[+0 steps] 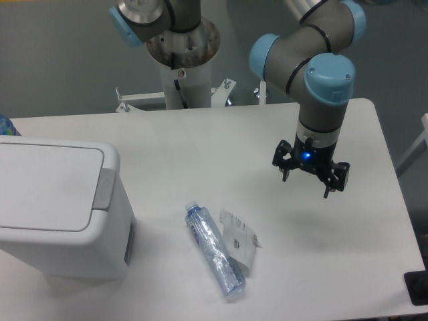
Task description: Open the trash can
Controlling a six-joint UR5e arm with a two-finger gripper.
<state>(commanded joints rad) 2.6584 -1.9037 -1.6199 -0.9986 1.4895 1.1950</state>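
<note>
Nearest the camera, a clear plastic bottle [215, 250] lies on its side on the white worktop [200, 147], its blue cap end pointing away toward the far left. It sits down and to the left of the fingers [289, 172], well apart from them. Touching the bottle's right side is a crumpled clear wrapper [239, 242] with some print on it, lying between the bottle and the spot below the gripper [309, 184].

At the left edge of the view stands the bin [63, 217], white and boxy with rounded corners. Its flat lid [47, 187] is down and closed, and the grey push tab [103, 189] sits on the lid's right edge, the side facing the fingers. The bin is far to the left of the fingers, well apart, with bare worktop and the bottle between them.

Further back and to the right, the gripper hangs above the worktop, pointing down, touching nothing. Its two black fingers stand apart, with nothing between them. A blue light glows on the gripper body just above them. A faint shadow lies on the worktop below and to the right of the fingers.

Farthest back, the arm [314, 73] rises from the gripper in grey segments with light blue joint caps, toward the grey mounting column [184, 60] behind the worktop's far edge.
</note>
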